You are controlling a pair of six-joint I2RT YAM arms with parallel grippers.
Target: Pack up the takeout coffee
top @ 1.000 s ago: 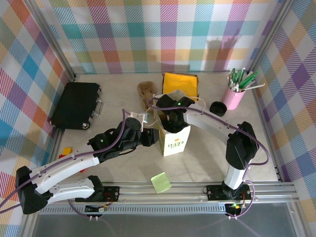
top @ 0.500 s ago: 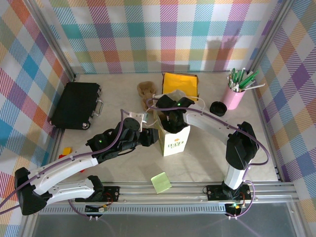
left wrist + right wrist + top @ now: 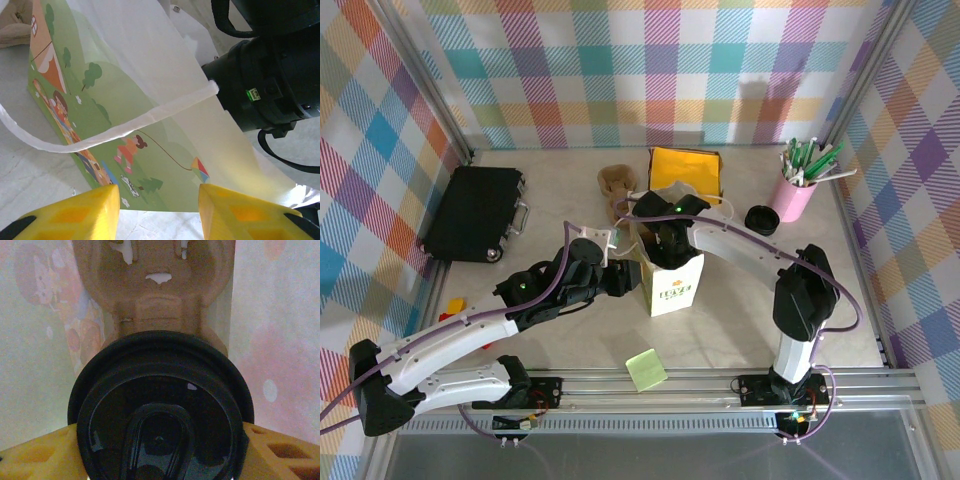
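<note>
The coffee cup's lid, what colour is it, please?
The lid is glossy black, best seen in the right wrist view.

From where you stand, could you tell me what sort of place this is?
Probably a staged robot test cell, not a real café: colourful plaid cloth walls hang on a bare aluminium frame around a pale tabletop, with a slotted metal rail along its near edge.

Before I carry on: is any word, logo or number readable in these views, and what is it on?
Paper bag, front panel, top view: green printed logo, too small and blurred to read.
Same bag's side, left wrist view: cartoon house, trees, child and kite; no words.
Takeout coffee, black lid: no lettering to be seen.
Nothing else carries readable text.
</note>
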